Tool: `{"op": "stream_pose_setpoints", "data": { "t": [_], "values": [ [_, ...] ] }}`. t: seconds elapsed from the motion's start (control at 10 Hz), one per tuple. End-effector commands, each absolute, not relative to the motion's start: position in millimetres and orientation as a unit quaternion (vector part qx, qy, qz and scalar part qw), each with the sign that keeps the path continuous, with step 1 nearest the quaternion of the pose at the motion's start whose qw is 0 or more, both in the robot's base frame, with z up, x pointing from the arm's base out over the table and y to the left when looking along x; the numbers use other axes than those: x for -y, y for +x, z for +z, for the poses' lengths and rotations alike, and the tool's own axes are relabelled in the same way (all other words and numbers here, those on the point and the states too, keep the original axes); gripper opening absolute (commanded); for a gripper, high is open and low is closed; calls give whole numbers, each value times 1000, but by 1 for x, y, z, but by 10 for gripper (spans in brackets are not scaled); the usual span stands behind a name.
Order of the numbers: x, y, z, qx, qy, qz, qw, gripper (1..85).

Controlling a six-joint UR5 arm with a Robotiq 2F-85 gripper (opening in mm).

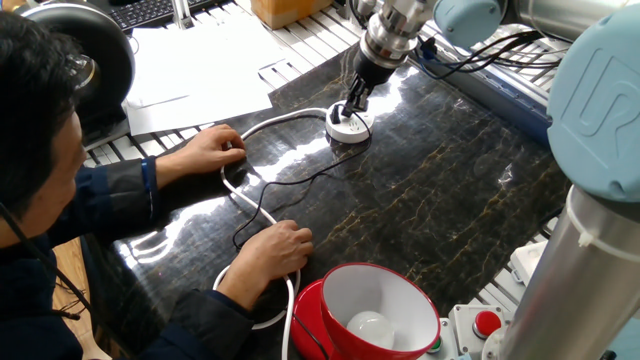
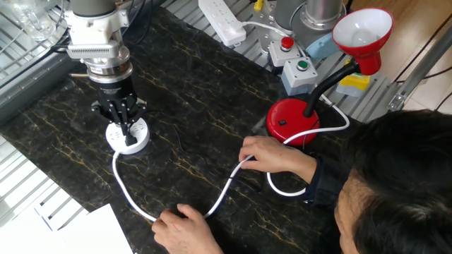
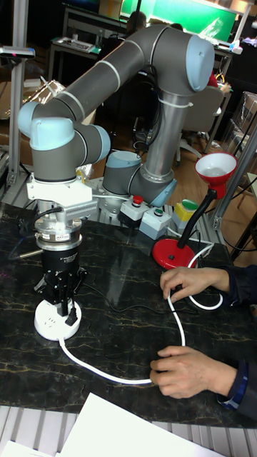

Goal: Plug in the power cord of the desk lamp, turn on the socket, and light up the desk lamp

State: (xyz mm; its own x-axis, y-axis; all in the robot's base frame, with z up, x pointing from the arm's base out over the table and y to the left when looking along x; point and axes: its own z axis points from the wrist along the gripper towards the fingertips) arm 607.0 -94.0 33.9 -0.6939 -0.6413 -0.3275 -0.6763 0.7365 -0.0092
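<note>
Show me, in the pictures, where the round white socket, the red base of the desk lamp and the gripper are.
socket (image 2: 136, 138): the other fixed view, on its white top, right side.
desk lamp (image 2: 288, 121): the other fixed view, on its round red base.
gripper (image 3: 65, 308): tall fixed view, between the fingertips above the socket.
</note>
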Motion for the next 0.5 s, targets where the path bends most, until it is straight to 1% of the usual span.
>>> {"op": "stream_pose_setpoints", "data": {
  "t": [0.0,0.4],
  "values": [
    [95,608,34,-919,-356,58,161,10],
    [94,607,34,-919,-356,60,162,10]
  ]
}}
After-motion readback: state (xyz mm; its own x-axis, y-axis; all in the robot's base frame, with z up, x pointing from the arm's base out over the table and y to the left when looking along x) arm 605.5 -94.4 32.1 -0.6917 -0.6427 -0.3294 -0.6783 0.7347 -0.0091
